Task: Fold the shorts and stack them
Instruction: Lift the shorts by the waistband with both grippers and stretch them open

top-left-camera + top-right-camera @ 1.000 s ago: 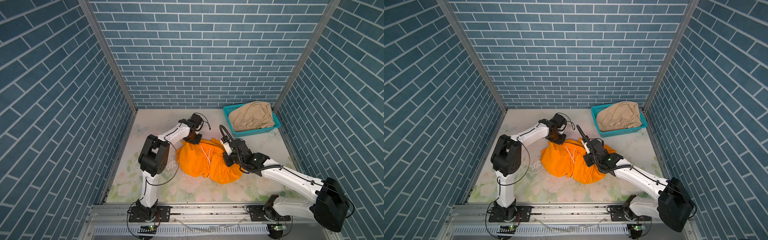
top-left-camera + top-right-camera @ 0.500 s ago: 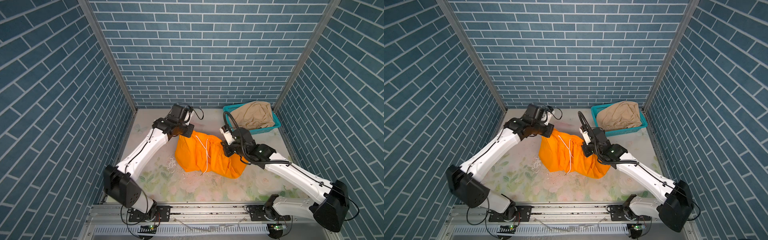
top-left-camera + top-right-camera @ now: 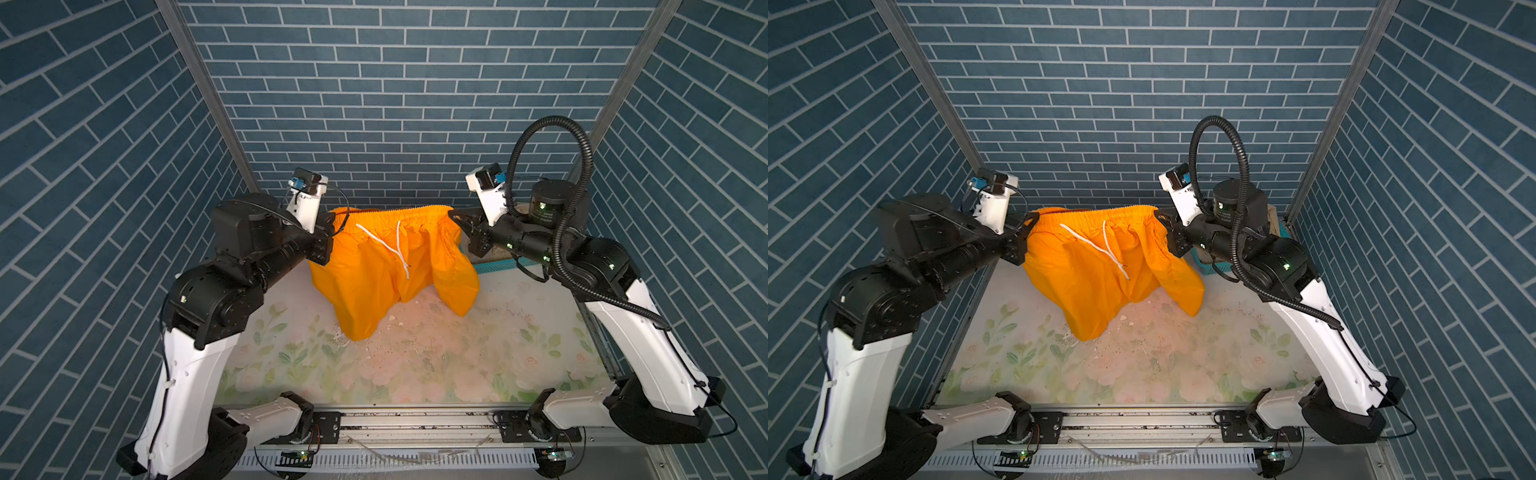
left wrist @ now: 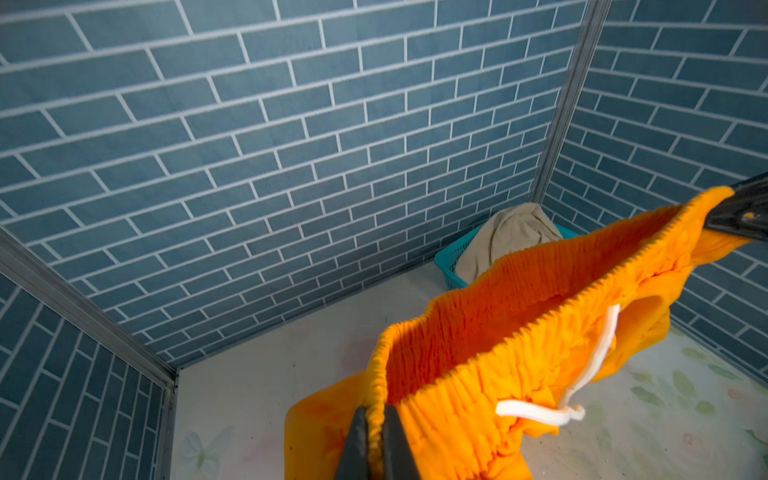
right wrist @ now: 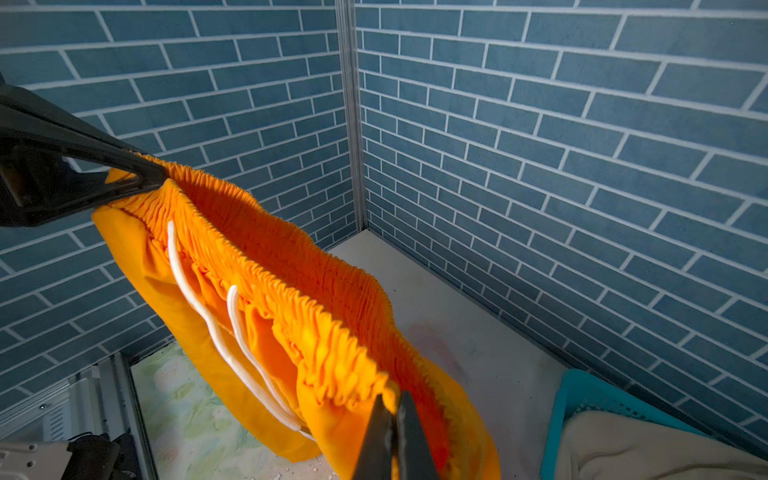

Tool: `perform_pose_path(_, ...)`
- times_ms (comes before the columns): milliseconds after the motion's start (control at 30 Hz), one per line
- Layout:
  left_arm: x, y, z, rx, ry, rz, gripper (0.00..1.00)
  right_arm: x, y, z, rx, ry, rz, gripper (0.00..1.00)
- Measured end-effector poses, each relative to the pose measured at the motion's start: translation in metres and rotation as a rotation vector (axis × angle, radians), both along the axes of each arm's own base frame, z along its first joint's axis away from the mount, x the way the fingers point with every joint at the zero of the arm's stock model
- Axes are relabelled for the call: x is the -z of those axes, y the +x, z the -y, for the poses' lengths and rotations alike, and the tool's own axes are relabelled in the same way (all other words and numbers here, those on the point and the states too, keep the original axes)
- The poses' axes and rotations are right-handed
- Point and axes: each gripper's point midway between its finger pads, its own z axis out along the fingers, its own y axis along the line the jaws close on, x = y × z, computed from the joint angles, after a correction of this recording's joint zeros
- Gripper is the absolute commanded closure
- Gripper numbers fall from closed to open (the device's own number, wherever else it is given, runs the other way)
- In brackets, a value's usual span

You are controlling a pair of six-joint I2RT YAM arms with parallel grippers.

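While bright orange cloth shorts (image 3: 395, 257) hang above the counter's (image 3: 415, 365) middle, left gripper (image 3: 331, 217) and right gripper (image 3: 452, 214) each clenched on a waistband end: advise keeping waistband taut, level; lower hems first; beige shorts (image 4: 511, 232) in teal plastic basket (image 4: 446, 266), far right corner

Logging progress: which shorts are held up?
Bright orange cloth shorts, waistband pinched by left gripper and right gripper; beige cloth shorts lie in the teal plastic basket.

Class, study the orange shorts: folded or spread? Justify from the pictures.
Spread, not folded. The orange shorts hang by the waistband, stretched between the left gripper and right gripper, with both legs hanging loose.
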Motion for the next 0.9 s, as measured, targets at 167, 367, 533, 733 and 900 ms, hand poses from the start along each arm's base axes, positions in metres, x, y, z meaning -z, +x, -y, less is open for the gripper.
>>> perform_pose_path(167,0.03,0.011,-0.009,-0.074,0.072,-0.07,1.0,0.053,0.014,-0.008,0.019,-0.118,-0.067,1.0)
perform_pose_path(367,0.121,0.049,-0.006,-0.141,0.231,-0.292,1.0,0.135,0.033,-0.021,0.032,-0.285,-0.218,1.0)
perform_pose_path(533,0.102,0.04,-0.009,-0.133,0.204,-0.257,1.0,0.104,0.015,-0.013,-0.003,-0.244,-0.2,1.0)
perform_pose_path(733,-0.006,-0.021,-0.034,-0.109,0.052,-0.041,1.0,0.002,-0.039,0.0,-0.143,-0.065,-0.075,1.0)
perform_pose_path(900,-0.062,-0.068,-0.057,-0.106,-0.034,0.087,1.0,-0.054,-0.071,0.013,-0.214,0.038,0.018,1.0)
